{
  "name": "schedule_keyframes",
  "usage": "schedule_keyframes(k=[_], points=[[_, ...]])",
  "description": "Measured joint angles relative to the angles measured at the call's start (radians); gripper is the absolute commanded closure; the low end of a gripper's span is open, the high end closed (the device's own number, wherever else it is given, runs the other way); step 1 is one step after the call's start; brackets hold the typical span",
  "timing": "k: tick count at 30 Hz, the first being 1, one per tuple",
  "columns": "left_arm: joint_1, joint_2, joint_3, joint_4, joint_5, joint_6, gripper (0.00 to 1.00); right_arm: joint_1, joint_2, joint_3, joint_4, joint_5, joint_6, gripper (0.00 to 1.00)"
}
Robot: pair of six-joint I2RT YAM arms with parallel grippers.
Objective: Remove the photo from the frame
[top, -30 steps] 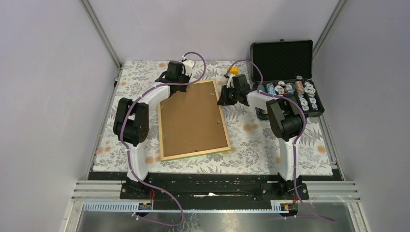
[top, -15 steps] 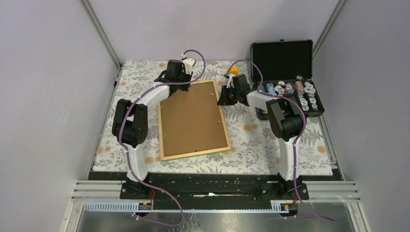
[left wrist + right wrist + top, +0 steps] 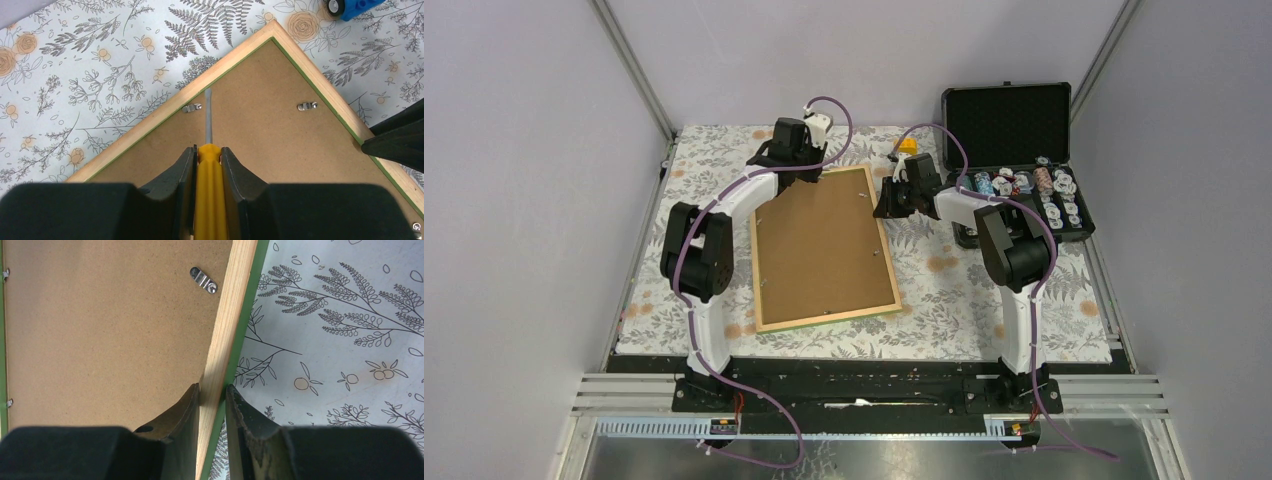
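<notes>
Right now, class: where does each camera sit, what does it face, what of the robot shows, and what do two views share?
Top external: above, behind the bases, looking down on the frame; both arms show.
Left wrist: rides the left arm, faces a frame corner; left gripper grips a screwdriver.
Right wrist: rides the right arm, faces the frame's edge; right gripper clamps it.
Shared: both wrist views show the frame's brown back.

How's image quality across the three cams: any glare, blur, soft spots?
Top external: even, diffuse light, no glare, frame sharp. Left wrist: clips crisp, left fingers and screwdriver soft near the lens. Right wrist: frame's wood rim sharp, right fingers blurred at the bottom.
</notes>
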Motion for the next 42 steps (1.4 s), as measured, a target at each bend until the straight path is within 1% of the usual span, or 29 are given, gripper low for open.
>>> schedule_keyframes(k=[16,22,34,42], points=[[0.000,0.033,0.014,-0.007,0.010,-0.002,1.00,0.000,0.000,0.000,0.000,0.000,0.000,0.86],[0.000,0.061,0.031,-0.019,-0.010,-0.002,1.00,0.000,0.000,0.000,0.000,0.000,0.000,0.86],[0.000,0.061,0.046,-0.046,-0.061,0.007,1.00,0.000,0.000,0.000,0.000,0.000,0.000,0.86],[0.001,0.061,0.041,-0.044,-0.066,0.019,1.00,0.000,0.000,0.000,0.000,0.000,0.000,0.86]])
